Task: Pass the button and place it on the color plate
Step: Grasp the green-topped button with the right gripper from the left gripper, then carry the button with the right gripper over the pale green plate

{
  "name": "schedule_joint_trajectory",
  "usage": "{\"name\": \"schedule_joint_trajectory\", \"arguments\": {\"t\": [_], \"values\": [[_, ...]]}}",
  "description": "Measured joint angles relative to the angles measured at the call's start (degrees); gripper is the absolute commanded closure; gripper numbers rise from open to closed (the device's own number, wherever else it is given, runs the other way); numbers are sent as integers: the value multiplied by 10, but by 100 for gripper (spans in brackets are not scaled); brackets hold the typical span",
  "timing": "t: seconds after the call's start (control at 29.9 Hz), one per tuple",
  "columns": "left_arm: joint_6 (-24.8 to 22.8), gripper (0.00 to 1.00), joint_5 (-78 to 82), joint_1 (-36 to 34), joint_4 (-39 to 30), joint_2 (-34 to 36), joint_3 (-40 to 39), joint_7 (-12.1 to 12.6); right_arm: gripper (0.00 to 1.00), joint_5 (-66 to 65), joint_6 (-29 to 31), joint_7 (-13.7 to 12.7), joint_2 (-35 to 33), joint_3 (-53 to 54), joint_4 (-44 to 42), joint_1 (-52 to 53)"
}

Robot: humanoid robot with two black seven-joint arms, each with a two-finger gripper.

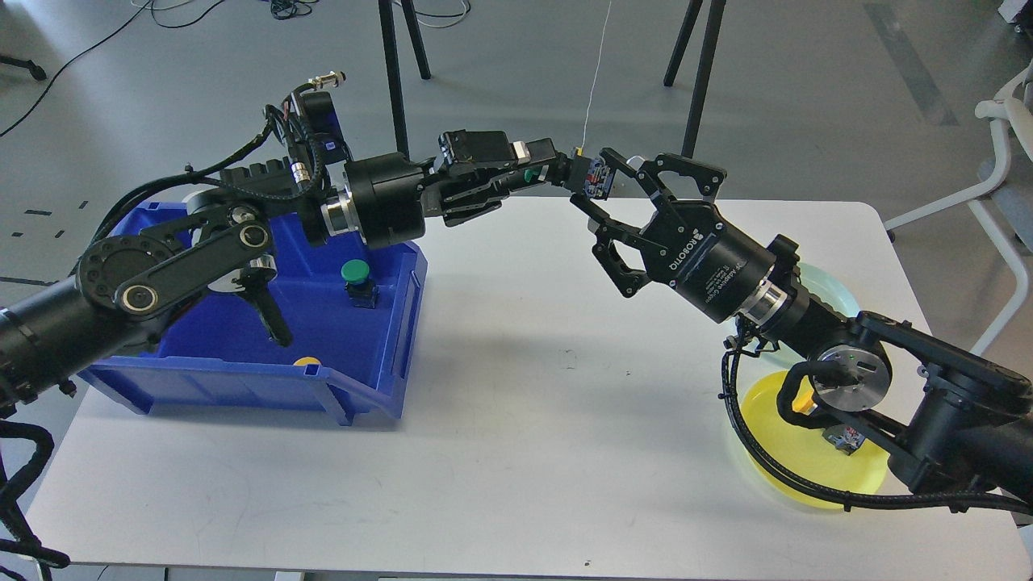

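My left gripper (pixel 550 168) is shut on a green-capped button (pixel 599 174) and holds it out sideways above the table's far edge, with the button's contact block pointing right. My right gripper (pixel 594 184) is nearly shut, its two fingers on either side of that contact block; I cannot tell if they touch it. A yellow plate (pixel 771 456) lies at the table's front right under my right arm and holds a yellow button (pixel 804 399). A pale blue-green plate (pixel 833 292) lies behind it, mostly hidden by the arm.
A blue bin (pixel 391 339) stands at the left under my left arm, with a green button (pixel 356 278) and a yellow button (pixel 307 362) in it. Tripod legs (pixel 698 89) stand behind the table. A white chair (pixel 1005 186) is at the far right.
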Motion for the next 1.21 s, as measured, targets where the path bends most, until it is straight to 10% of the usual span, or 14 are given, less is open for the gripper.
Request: {"name": "schedule_joint_trajectory", "arguments": {"t": [0.2, 0.3, 0.9, 1.21], "values": [[0, 79, 0, 0, 0, 0, 0, 0, 97, 1, 0, 0, 0, 0, -4, 3], [0, 36, 0, 1, 0, -2, 0, 0, 99, 1, 0, 0, -2, 0, -4, 4], [0, 30, -1, 1, 2, -4, -3, 0, 99, 13, -2, 6, -75, 57, -3, -91], [0, 29, -3, 2, 4, -5, -4, 0, 99, 91, -144, -4, -85, 159, -85, -228]]}}
